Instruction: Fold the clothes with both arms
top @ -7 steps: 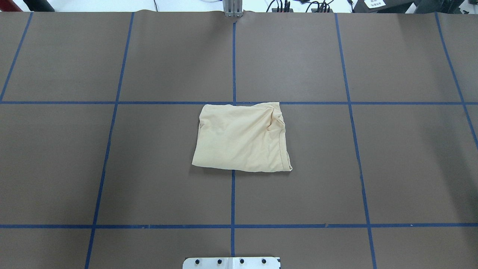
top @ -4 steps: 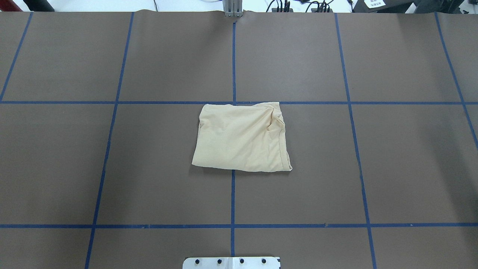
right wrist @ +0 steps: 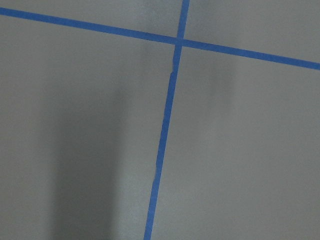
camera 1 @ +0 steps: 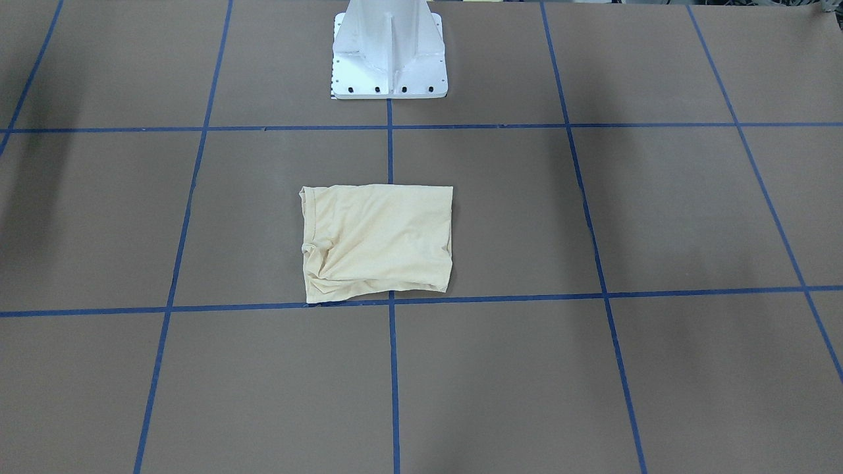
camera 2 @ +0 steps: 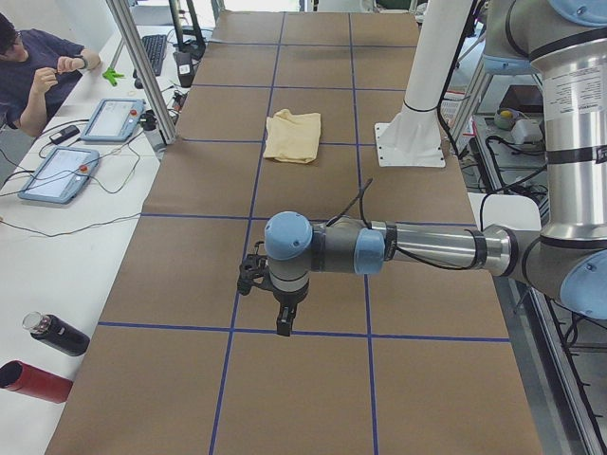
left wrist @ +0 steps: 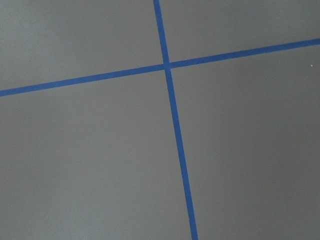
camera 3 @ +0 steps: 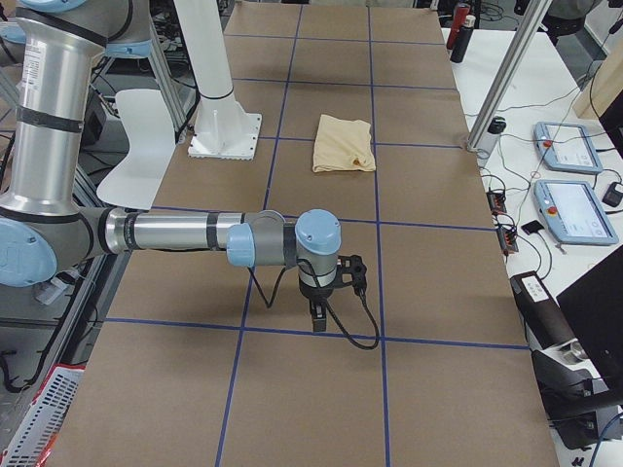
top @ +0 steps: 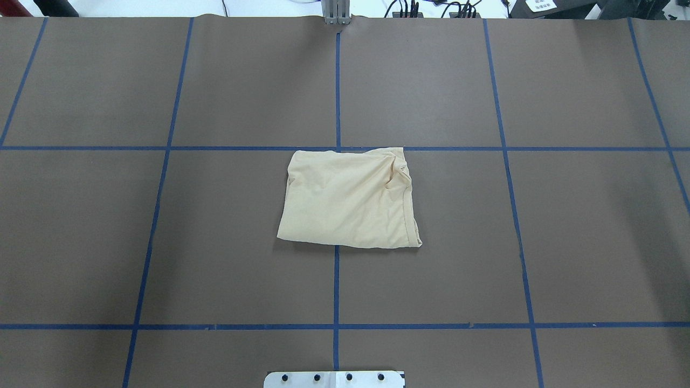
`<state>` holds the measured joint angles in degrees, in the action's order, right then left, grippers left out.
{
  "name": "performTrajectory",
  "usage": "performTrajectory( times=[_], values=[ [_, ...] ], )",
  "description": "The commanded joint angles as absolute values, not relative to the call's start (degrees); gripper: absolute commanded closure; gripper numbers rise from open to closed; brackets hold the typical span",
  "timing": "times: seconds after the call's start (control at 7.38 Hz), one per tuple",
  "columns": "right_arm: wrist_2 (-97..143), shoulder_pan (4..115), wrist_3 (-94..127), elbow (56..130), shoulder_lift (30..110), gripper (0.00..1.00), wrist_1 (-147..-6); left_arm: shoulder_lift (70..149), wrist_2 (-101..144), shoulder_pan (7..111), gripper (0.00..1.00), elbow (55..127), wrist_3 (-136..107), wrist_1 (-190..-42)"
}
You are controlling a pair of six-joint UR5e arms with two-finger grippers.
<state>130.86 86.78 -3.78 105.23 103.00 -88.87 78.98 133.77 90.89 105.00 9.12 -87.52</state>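
Observation:
The cream-yellow T-shirt (top: 347, 199) lies folded into a small rectangle at the table's middle, print hidden. It also shows in the front view (camera 1: 377, 242), the left side view (camera 2: 292, 136) and the right side view (camera 3: 344, 143). Neither arm touches it. My left gripper (camera 2: 282, 318) hangs over bare table far from the shirt, seen only in the left side view; I cannot tell if it is open. My right gripper (camera 3: 318, 316) hangs likewise at the other end, seen only in the right side view; I cannot tell its state. Both wrist views show only brown table and blue tape.
The white pedestal base (camera 1: 388, 59) stands behind the shirt. Blue tape lines (top: 336, 285) grid the brown table. An operator (camera 2: 38, 66) sits at a side bench with tablets (camera 2: 59, 173). Bottles (camera 2: 43, 355) lie off the table's corner.

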Motion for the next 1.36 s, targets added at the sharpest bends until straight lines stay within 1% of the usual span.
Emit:
performTrajectory(
  times=[0.0, 0.41, 1.22],
  values=[
    [130.9, 86.9, -3.5, 105.6, 103.3, 0.00, -88.9, 76.3, 133.9, 91.6, 0.00, 108.9, 11.1, -86.5],
    [131.0, 87.6, -3.3, 107.1, 103.5, 0.00, -88.9, 76.6, 133.3, 91.3, 0.00, 110.7, 11.2, -86.7],
    [130.8, 87.8, -3.3, 107.1, 104.3, 0.00, -88.9, 76.5, 133.3, 91.3, 0.00, 110.7, 11.2, -86.8]
  ],
)
